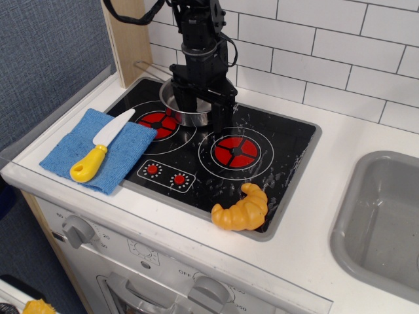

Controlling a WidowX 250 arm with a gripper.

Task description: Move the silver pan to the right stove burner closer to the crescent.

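One tool point(203, 114), fingers spread astride the pan point(175, 108) rim at the cooktop's back left; right burner point(236, 151) bare, crescent point(243, 209) just in front.

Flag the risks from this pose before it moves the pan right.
1. The gripper straddles the near wall of the silver pan; an off-centre rim hold may let it tilt or slip.
2. The crescent lies just in front of the right stove burner; overshoot could knock it.
3. The pan's wire handle could catch the wooden post.
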